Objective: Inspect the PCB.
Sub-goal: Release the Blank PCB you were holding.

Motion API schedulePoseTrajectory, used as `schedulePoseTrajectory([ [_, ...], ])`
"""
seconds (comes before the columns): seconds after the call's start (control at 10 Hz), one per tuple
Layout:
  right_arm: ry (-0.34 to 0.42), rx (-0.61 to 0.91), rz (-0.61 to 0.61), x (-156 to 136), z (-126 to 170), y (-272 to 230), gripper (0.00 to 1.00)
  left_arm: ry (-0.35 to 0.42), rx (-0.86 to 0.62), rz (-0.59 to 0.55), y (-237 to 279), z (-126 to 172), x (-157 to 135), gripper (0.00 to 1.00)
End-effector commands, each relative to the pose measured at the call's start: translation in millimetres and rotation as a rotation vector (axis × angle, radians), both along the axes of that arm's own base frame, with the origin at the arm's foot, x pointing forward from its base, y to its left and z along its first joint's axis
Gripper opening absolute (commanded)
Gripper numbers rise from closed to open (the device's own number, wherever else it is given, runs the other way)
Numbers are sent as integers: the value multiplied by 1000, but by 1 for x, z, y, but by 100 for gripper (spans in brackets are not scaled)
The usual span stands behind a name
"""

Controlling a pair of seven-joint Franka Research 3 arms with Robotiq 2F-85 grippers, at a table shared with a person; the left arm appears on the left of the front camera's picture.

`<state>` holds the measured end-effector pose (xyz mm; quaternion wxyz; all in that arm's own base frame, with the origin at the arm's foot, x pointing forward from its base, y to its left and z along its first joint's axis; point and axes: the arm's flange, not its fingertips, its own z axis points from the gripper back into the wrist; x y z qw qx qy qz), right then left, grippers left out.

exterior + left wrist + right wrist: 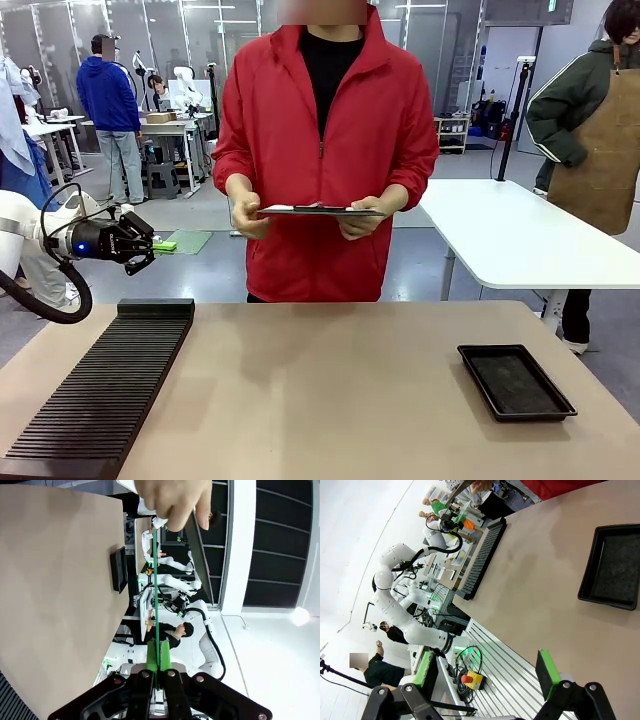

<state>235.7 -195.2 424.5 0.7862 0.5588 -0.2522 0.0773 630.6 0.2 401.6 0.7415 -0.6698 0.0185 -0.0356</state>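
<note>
While the left gripper (159, 647) clamped the PCB (156, 605) near the far left corner of the desk (330, 400), the right gripper (485, 672) gaped; a black tray (515, 385) lay by the right edge.

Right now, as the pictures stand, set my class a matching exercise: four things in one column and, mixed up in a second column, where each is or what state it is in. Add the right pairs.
Column one
1. PCB
2. clipboard
3. black tray
4. right gripper

Column two
a. open, holding nothing
b. held level in the person's hands
c. clamped in the left gripper, off the robot's left side of the table
d. lying on the table, toward the robot's right

Pairs: 1-c, 2-b, 3-d, 4-a
</note>
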Motion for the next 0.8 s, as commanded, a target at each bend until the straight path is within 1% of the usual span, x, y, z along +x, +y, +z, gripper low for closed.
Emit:
schedulePoseTrajectory([
  [0.0, -23, 5, 2, 1, 1, -1, 100, 0, 12, -8, -1, 3, -3, 3],
  [0.7, -23, 5, 2, 1, 1, -1, 100, 0, 12, -8, -1, 3, -3, 3],
])
